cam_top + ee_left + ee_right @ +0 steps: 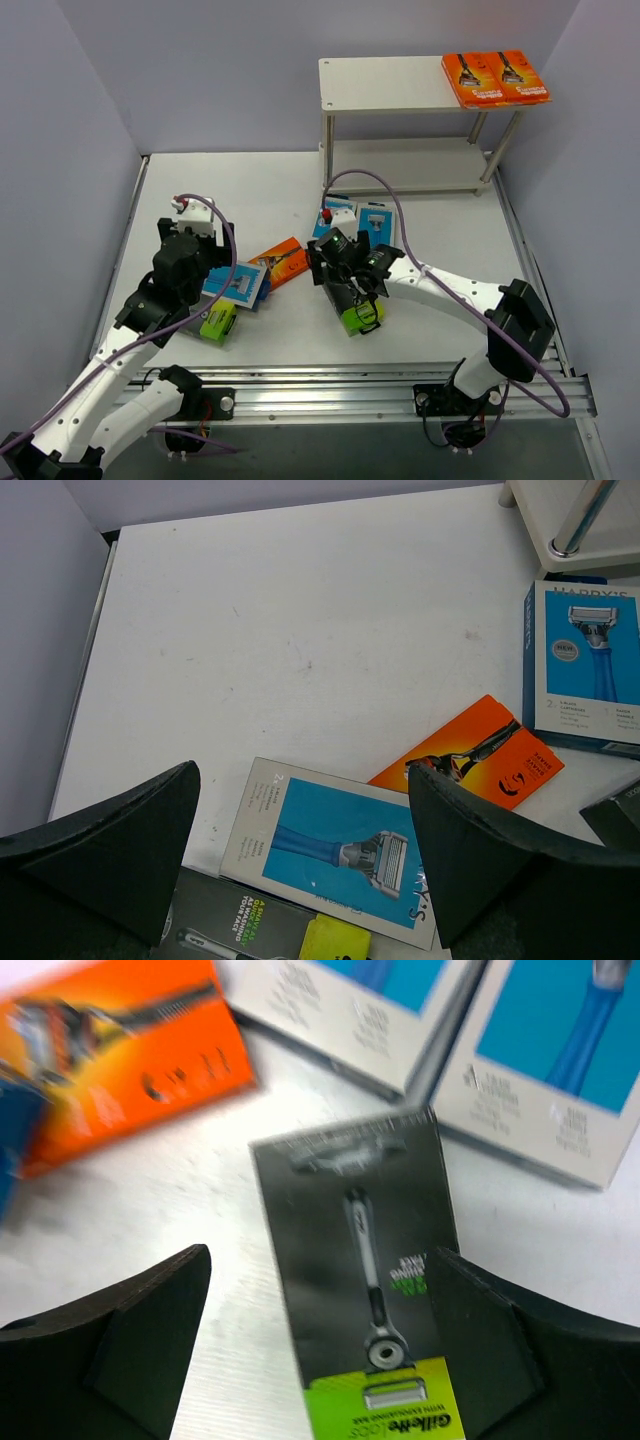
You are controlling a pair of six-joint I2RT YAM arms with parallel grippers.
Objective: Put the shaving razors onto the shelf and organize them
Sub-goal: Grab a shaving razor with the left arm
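The flat black rectangular razor pack with a lime-green end point(360, 1290) lies face up on the white desk point(250, 190), directly under the right tool point(318, 1260). The right tool is open: both black fingers are still well above the pack, and I see no contact on either side.

I judge this pack to be light and stiff, a thin carton with a smooth printed face, so it may slip if it is pinched only at the upper rim. The best hold seems to be across the short width, at the two long edges near the middle, with the fingers low to the desk.

The long axis of the pack runs away from the wrist, and its far end leans a little to the left of the tool. The lime-green end is nearest the wrist and the dark end points forward.

Just ahead of the fingertips lie a light blue rectangular razor pack with a pale border point(560, 1070) and a second one like it point(340, 1020). Ahead and to the left lies a flat orange razor pack point(120, 1060). Far ahead, the beige two-tier shelf with thin metal posts point(390, 85) carries two orange packs point(497, 78) on its top board.

The left tool point(300, 775) is also open and holds nothing. It hangs over another light blue pack point(330, 845).
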